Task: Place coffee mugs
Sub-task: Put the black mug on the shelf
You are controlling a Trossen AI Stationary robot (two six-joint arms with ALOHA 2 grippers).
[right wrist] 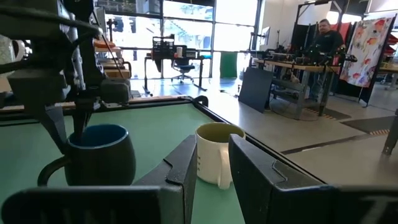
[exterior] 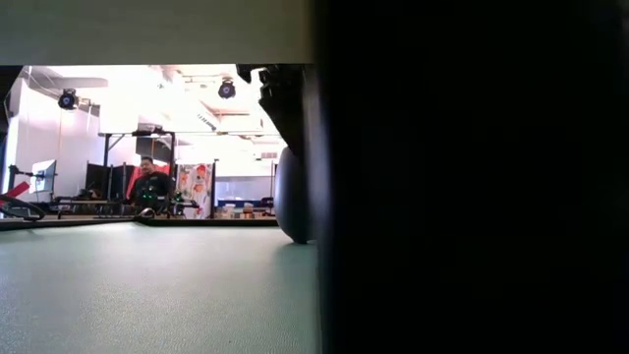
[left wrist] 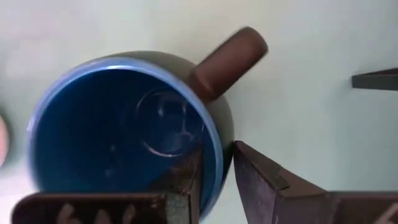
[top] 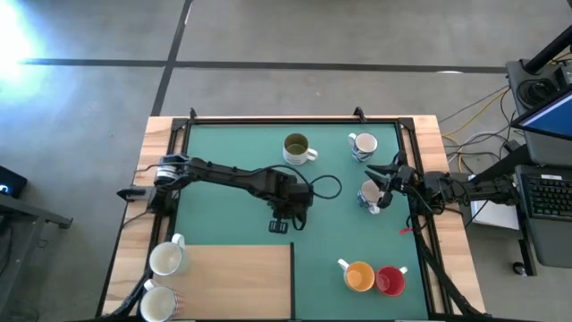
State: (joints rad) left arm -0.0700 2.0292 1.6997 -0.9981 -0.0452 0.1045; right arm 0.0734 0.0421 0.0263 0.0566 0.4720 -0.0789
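Note:
My left gripper (top: 288, 215) is at the middle of the green mat, closing on the dark blue mug (left wrist: 118, 124), which stands upright on the mat (exterior: 293, 202). My right gripper (top: 382, 190) is open at the mat's right side, right beside a white mug (top: 367, 194); I cannot tell whether it touches it. A cream mug with an olive-green inside (top: 297, 148) and a white mug (top: 362, 145) stand at the far side. An orange mug (top: 359, 275) and a red mug (top: 391, 281) stand at the near right. Two white mugs (top: 166, 259) stand on a wooden board. My left gripper is about to pinch the blue mug's wall at the rim (left wrist: 214, 146), beside the handle's root, one finger inside the mug (left wrist: 186, 183) and one outside (left wrist: 261, 180). The fingers come from above, pointing down. The mug stands upright with its base on the mat.
The wooden board (top: 241, 282) covers the near left of the mat. A black frame (top: 295, 119) rims the mat. A cable loop (top: 329, 186) lies by the left arm. In the low view a dark thing (exterior: 472, 197) blocks the right half. A person (right wrist: 326, 34) sits beyond the table.

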